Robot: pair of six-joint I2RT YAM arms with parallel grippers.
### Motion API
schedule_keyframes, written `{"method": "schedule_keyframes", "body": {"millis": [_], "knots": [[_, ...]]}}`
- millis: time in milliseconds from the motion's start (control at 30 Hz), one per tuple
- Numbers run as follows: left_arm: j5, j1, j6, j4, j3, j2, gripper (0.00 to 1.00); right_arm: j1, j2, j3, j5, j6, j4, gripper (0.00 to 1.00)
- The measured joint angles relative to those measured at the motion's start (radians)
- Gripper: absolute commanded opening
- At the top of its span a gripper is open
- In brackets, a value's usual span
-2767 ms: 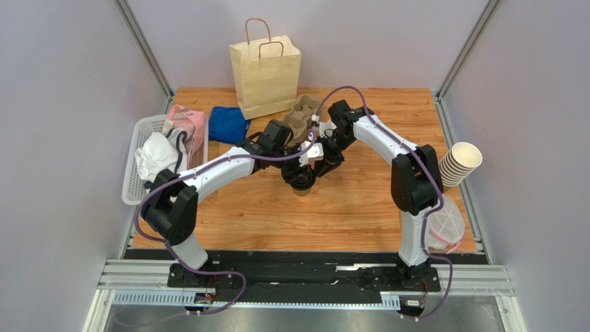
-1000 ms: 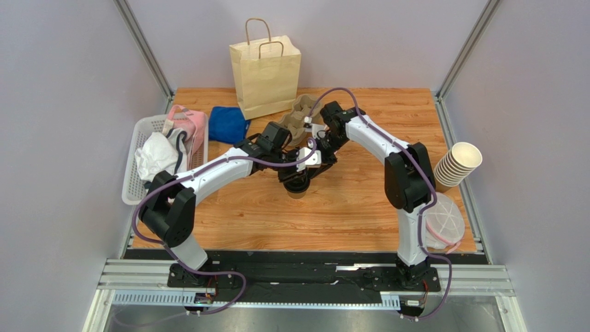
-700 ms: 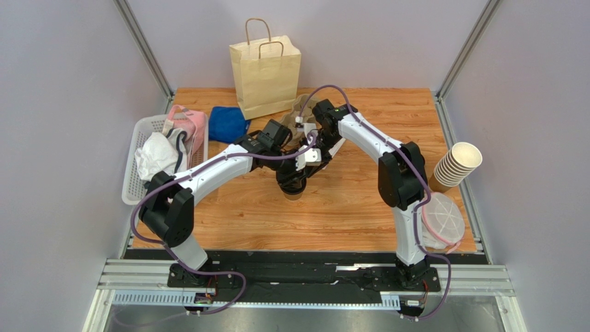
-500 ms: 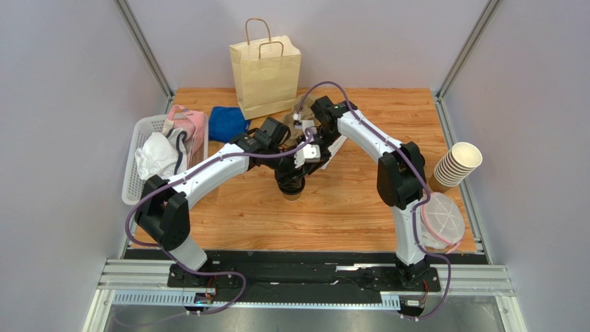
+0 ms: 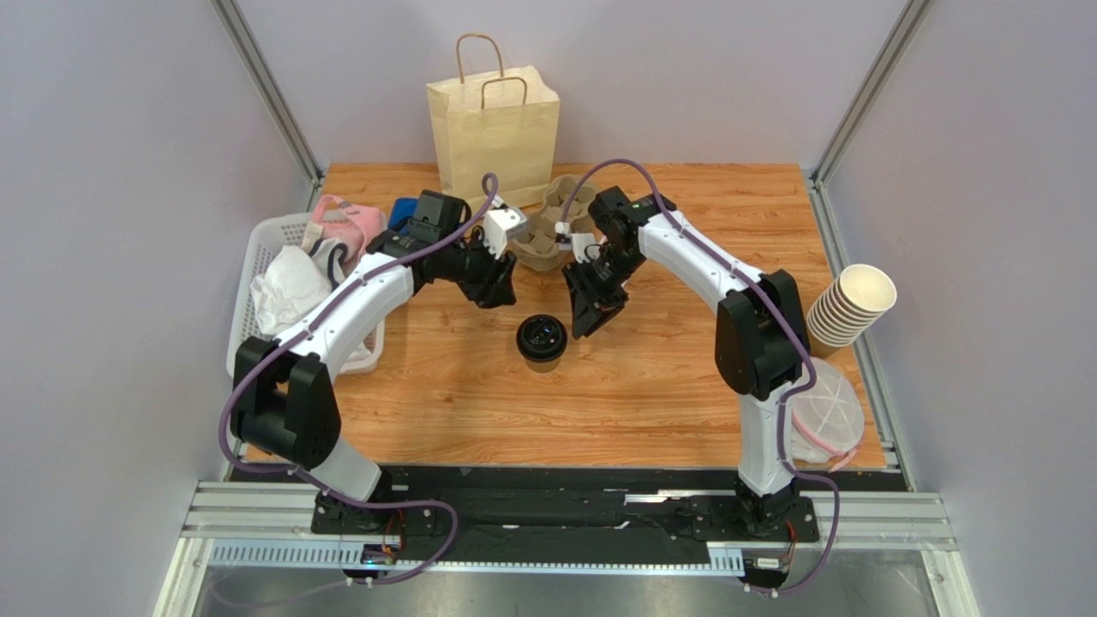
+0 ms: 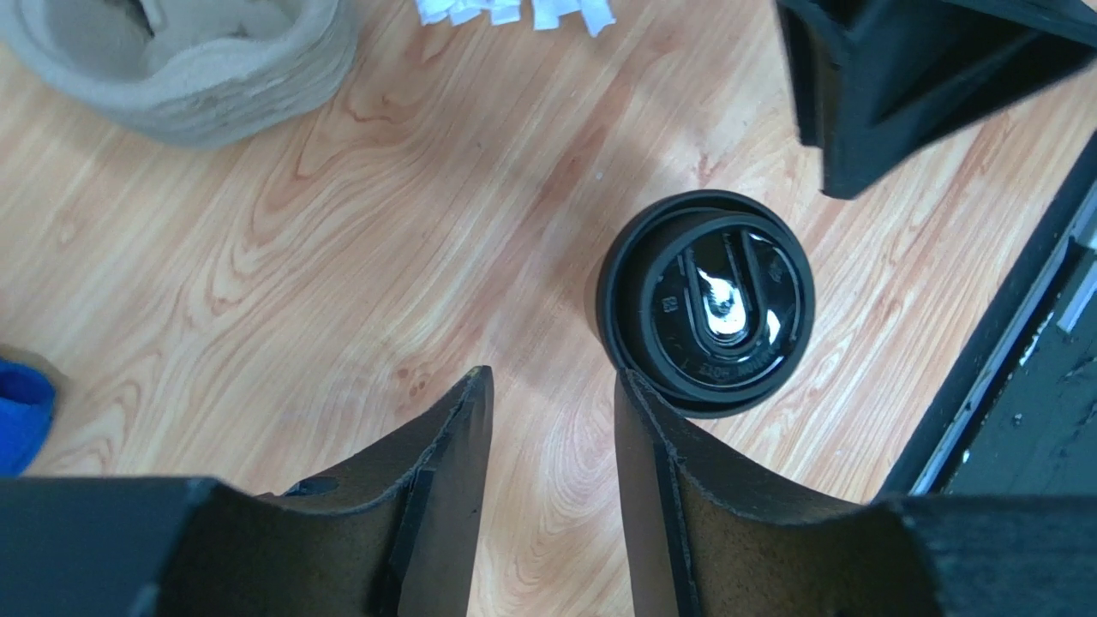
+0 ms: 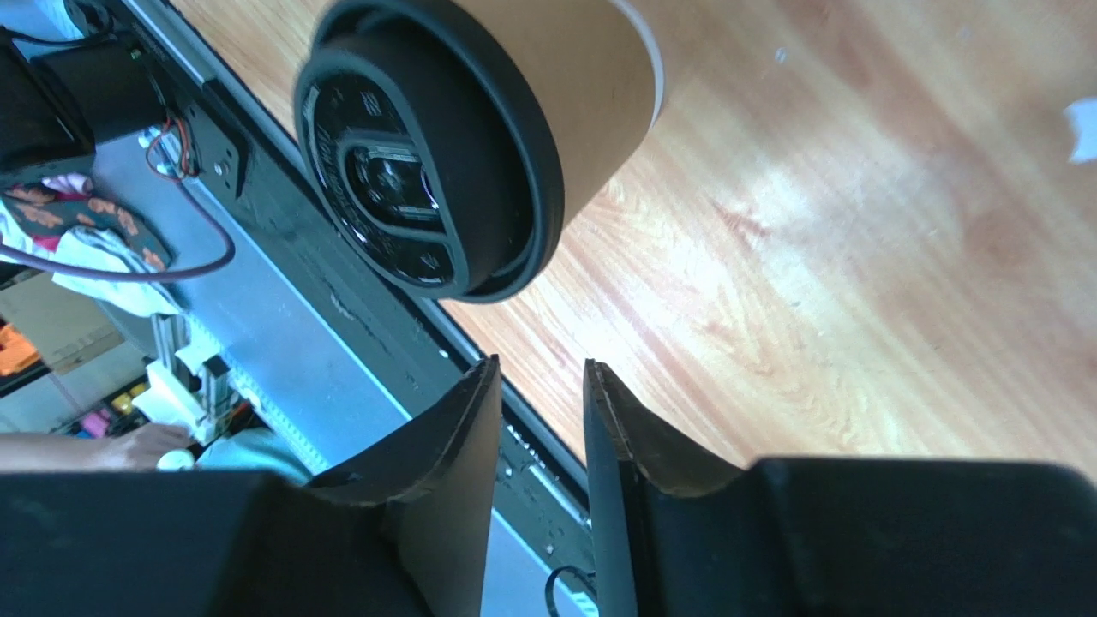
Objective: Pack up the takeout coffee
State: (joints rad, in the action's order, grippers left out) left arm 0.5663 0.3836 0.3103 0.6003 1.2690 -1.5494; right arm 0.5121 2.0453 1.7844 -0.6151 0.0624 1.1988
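The coffee cup (image 5: 542,341) stands upright on the wooden worktop (image 5: 644,386) between my pincers, touching neither, so nothing spills. The left pincer (image 6: 551,386) and right pincer (image 7: 538,386) are each narrowly parted, gripping nothing. The cup is tapered tan paper under a glossy round black plastic lid. The creased paper bag (image 5: 495,142) stands upright at the back, I judge for loading from above.
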Motion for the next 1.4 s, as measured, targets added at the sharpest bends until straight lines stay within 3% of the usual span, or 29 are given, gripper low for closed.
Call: {"method": "schedule_keyframes", "body": {"millis": [267,567,833,1067,1167,1400], "knots": [[0.012,-0.001,-0.055,-0.022,-0.018,-0.085,0.46,0.002,0.004,-0.040,-0.008,-0.016,-0.011,0.27],[0.020,0.010,-0.085,-0.043,-0.121,-0.108,0.46,0.002,0.099,0.061,-0.014,-0.023,-0.013,0.26],[0.047,0.078,-0.124,-0.052,-0.200,-0.028,0.46,0.002,0.153,0.162,-0.015,-0.025,-0.009,0.27],[0.053,0.074,-0.156,-0.048,-0.249,0.028,0.46,-0.010,0.156,0.225,-0.015,-0.015,0.016,0.29],[0.067,0.057,-0.183,-0.042,-0.266,0.064,0.47,-0.029,0.111,0.171,-0.023,-0.013,0.015,0.29],[0.108,0.047,-0.259,-0.068,-0.263,0.134,0.48,-0.098,-0.142,-0.141,-0.067,-0.051,-0.027,0.30]]}}
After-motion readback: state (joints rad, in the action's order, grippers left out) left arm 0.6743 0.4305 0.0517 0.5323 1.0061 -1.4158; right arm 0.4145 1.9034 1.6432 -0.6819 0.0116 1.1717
